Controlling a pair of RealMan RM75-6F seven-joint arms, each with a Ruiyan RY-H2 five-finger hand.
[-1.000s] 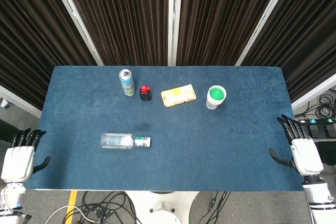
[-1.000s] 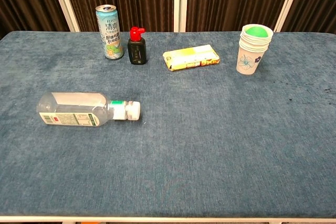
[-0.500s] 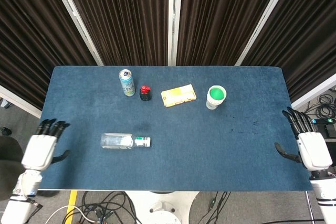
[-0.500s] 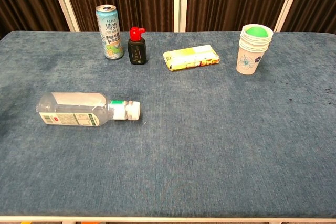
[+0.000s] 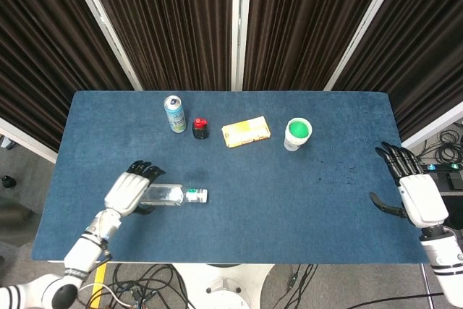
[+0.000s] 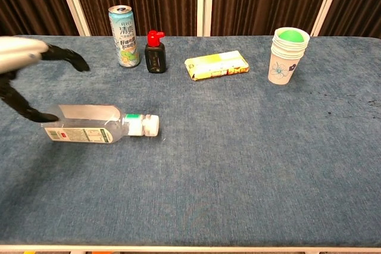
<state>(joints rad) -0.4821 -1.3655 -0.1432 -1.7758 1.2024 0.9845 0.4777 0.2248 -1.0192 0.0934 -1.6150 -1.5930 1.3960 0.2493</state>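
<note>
While our right hand (image 5: pixel 418 197) holds its place, fingers apart, at the blue desk (image 5: pixel 304 200) edge, our left hand (image 5: pixel 130 189) has swept in over the base of the clear plastic bottle (image 5: pixel 172 195) lying on its side, fingers spread, not yet gripping.
</note>
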